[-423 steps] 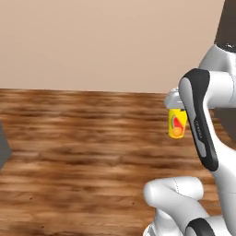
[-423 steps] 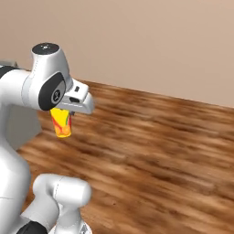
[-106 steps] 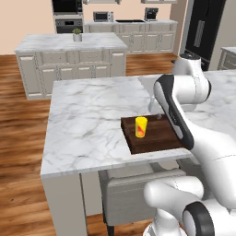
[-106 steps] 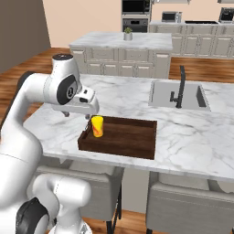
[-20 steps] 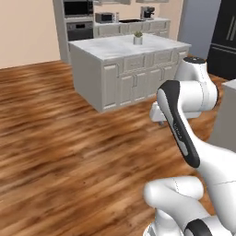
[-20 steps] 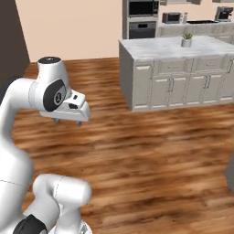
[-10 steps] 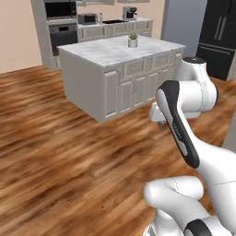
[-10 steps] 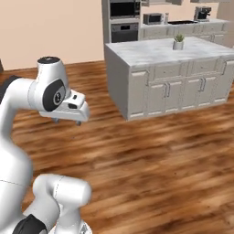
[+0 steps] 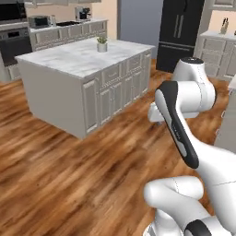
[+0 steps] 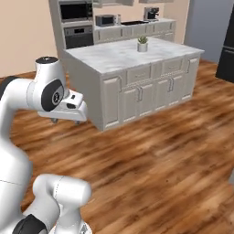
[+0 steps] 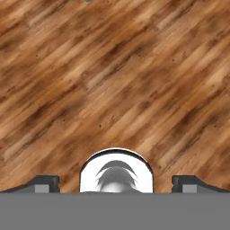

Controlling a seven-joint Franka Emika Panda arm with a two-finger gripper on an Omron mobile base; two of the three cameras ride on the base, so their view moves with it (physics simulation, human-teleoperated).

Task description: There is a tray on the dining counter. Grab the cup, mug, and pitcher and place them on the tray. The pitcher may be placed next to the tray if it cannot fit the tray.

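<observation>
The robot stands on open wooden floor (image 9: 55, 175), between stations: the step in hand looks like travel toward the next vessel to fetch, not a grasp or a placement.

To the left of the tool and well beyond it stands a marble island (image 10: 123, 57) with a small potted plant (image 10: 142, 44); this is not the dining counter. The tray, cup, mug and pitcher cannot be located from here.

The gripper (image 11: 115, 184) hangs over bare planks with its fingers spread wide and nothing between them, so it is released and empty. To its right a dark refrigerator (image 9: 179, 32) stands against the far wall.

The next move calls for bringing the base round until a vessel comes within reach, then lowering the open fingers around it.
</observation>
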